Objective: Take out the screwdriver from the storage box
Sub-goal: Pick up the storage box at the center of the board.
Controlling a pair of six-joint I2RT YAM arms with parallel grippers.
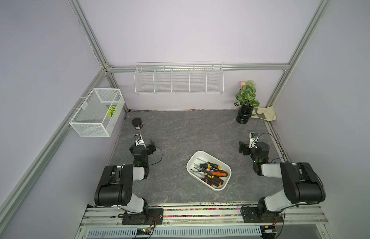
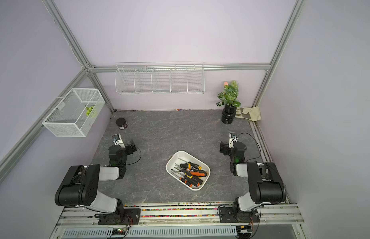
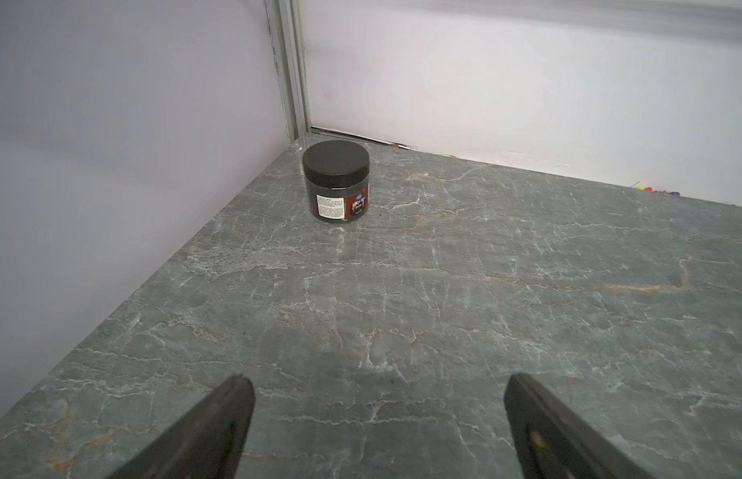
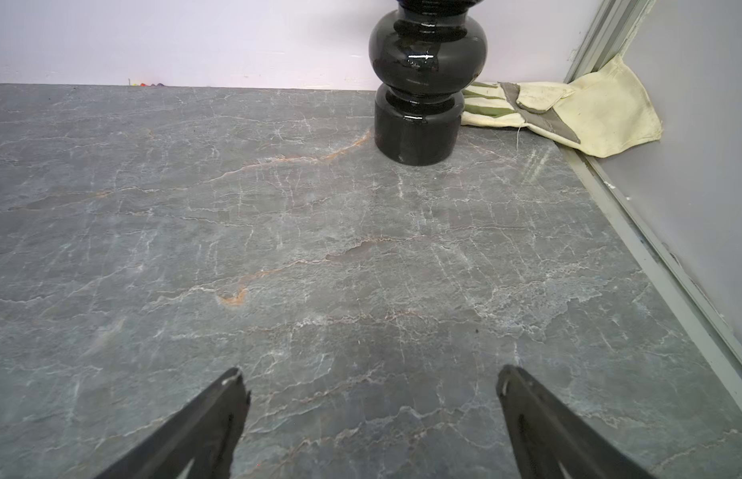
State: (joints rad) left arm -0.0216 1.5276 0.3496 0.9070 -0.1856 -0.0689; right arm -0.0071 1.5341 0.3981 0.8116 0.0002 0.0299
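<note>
Up close, the left gripper (image 3: 377,380) hovers over the grey marbled counter (image 3: 444,290), its jaws spread wide with nothing between them. The right gripper (image 4: 371,372) is the same: fully spread and empty. Just ahead of the left gripper stands a small dark jar (image 3: 336,182) with a black lid. Ahead of the right gripper stands a glossy black vase (image 4: 423,83) holding a leafy plant (image 1: 247,95), with a cream work glove (image 4: 568,112) beside it in the corner. Behind both grippers and between them, nearer the right one but well apart from each, the white storage box (image 1: 198,154) lies on the counter. Several screwdrivers (image 1: 214,174) with black and orange handles are piled inside it. Farthest off, a white wire rack (image 1: 179,79) hangs on the back wall and a mesh basket (image 1: 91,124) on the left wall.
</note>
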